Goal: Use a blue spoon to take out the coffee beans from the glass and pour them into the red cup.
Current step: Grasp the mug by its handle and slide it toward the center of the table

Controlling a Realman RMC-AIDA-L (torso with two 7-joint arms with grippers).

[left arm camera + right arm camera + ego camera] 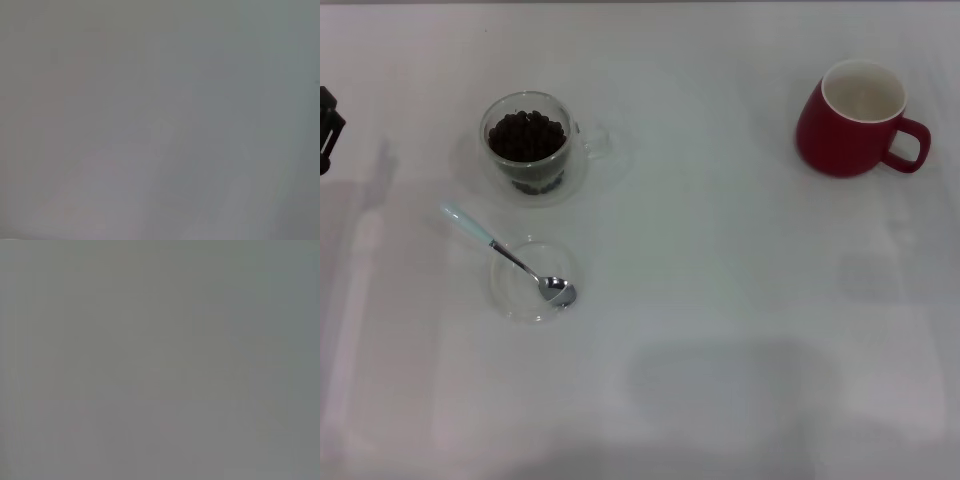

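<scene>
Progress: nothing scooped; all steps remain.
My left tool (328, 128): at tabletop's edge; grip state unreadable.
Pale-blue-handled steel spoon (510, 256): rightward of it, bowl in clear dish (510, 300).
Dark beans (526, 135): fill double-walled glass (532, 185).
Red ceramic mug (858, 120): far right, empty.

1. A white table (720, 300) filled the whole head view; no wall, floor or window was visible.
2. The surface was plain and smooth, with no pattern.
3. The light was soft and even, and it gave only faint grey shadows near the front edge and on the left side.
4. Both wrist views showed only blank grey.
</scene>
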